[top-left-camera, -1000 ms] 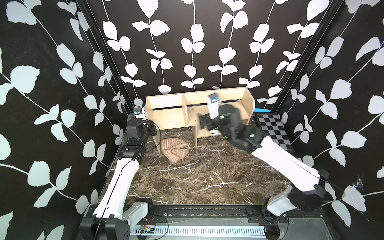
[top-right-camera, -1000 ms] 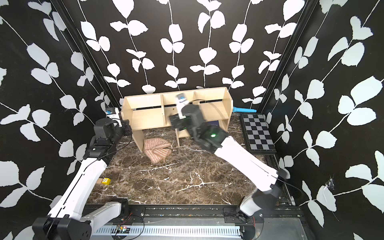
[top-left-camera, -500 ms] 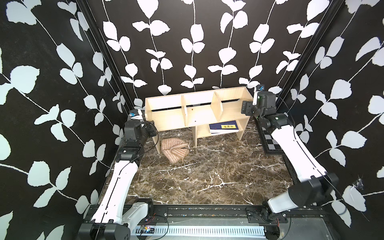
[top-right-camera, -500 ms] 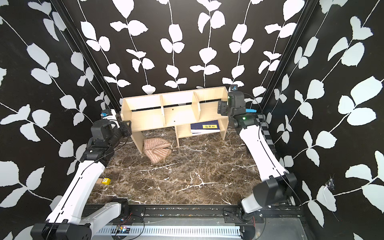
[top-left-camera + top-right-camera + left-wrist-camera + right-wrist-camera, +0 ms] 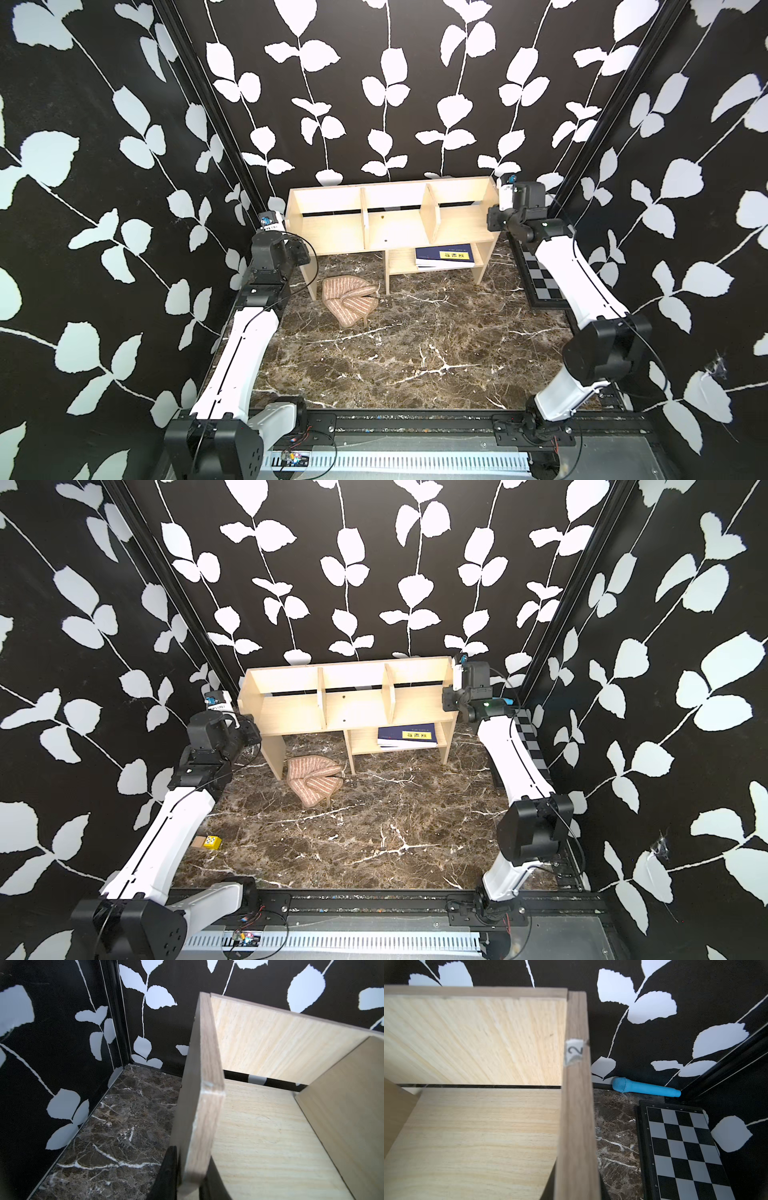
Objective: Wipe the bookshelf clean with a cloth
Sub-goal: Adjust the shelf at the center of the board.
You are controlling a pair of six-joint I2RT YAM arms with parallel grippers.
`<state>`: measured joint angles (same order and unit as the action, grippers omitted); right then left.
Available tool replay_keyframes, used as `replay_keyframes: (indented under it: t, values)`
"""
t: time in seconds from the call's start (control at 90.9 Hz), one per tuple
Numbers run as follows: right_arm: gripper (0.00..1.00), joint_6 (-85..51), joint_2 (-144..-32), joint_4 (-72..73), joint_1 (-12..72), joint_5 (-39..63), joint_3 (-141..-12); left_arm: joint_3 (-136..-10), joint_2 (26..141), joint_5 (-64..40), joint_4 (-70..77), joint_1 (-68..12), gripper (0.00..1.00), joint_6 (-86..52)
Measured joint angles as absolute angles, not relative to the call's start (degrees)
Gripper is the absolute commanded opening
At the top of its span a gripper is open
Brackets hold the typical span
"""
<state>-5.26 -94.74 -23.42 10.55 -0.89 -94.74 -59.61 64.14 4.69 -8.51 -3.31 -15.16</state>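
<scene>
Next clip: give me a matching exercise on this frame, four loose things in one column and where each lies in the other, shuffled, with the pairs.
Things:
1 cloth
2 dark blue book
3 blue microphone
4 chequered board

Places:
A on the small lower shelf of the bookshelf
B flat on the tabletop beside the bookshelf's right end
C crumpled on the tabletop by the bookshelf's left leg
D behind the chequered board, in the far right corner

Pairs: 1-C, 2-A, 3-D, 4-B
</scene>
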Motion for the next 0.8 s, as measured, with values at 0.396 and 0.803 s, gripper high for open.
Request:
replay_keyframes:
  t: [0.396, 0.803]
  values:
    - [0.00, -11.46, -78.28, -35.44, 13.63, -9.45, -84.18, -59.40, 61.12, 2.33, -12.05, -3.49, 0.26, -13.96]
    - [0.00, -13.98, -77.06, -40.99, 14.28, -10.15, -85.45, -52.90, 34.63, -2.28, -19.62, -8.93, 0.86, -16.12]
